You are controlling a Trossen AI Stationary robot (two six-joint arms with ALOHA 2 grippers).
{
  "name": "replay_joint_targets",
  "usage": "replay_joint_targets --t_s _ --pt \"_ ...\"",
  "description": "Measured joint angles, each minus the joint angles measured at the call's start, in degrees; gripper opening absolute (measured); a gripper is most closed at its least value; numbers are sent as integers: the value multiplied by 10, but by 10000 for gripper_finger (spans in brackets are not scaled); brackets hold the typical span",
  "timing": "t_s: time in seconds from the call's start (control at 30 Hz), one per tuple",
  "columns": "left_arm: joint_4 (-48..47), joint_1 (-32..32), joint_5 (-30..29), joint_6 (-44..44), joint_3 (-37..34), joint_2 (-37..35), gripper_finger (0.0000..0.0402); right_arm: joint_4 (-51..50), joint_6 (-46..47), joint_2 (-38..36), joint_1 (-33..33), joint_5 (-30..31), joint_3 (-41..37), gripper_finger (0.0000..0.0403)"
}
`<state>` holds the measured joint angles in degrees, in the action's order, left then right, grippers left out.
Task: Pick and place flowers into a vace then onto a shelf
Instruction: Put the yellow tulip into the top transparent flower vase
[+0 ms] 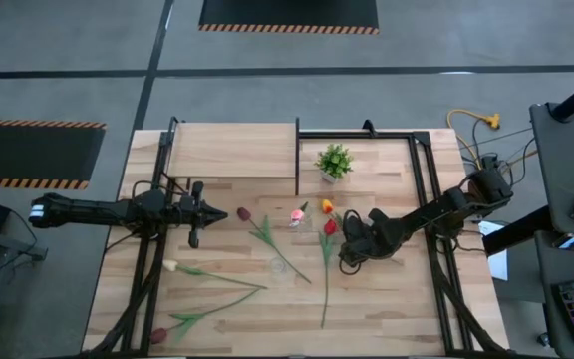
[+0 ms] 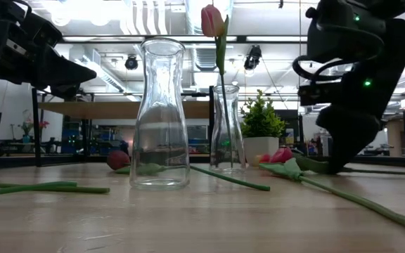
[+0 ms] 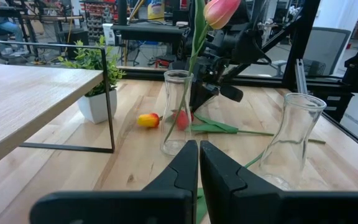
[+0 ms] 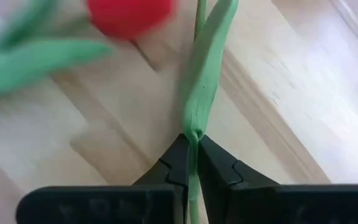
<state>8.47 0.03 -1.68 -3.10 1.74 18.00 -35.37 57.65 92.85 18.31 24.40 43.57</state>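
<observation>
A red tulip [image 1: 330,226] lies on the wooden table, its long green stem [image 1: 324,294] running toward the near edge. My right gripper [image 1: 348,255] is shut on the orange-yellow tulip beside it. A clear vase [image 3: 178,112] stands mid-table with a pink tulip [image 3: 221,10] in it, and an empty clear vase [image 2: 159,116] stands nearer. Dark red [image 1: 244,213] and cream [image 1: 170,265] tulips lie loose. The shelf [image 1: 232,150] stands at the far left. My left gripper [image 1: 197,211] hovers shut at the left, touching nothing. My right gripper pinches the orange-yellow tulip's folded green leaf and stem [image 4: 194,121] between its two fingers, a short way below the orange-yellow head. The fingers slant down from the table's right side, across the stem. The stem's long lower end [image 2: 371,204] lies on the table.
A small green potted plant [image 1: 334,160] stands at the back, right of the shelf. Another dark red tulip [image 1: 157,335] lies at the near left corner. Black frame rails [image 1: 429,209] run along both sides of the table.
</observation>
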Motion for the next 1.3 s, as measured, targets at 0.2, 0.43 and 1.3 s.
replay_joint_targets --t_s 0.2,0.43,1.3 --pt "0 0 0 0 0 0 0 -55 49 -37 2 15 0 13" --pt "0 0 0 0 0 0 0 -49 40 -67 7 61 1 13" --pt "0 0 0 0 0 0 0 226 -217 -206 32 73 -44 13"
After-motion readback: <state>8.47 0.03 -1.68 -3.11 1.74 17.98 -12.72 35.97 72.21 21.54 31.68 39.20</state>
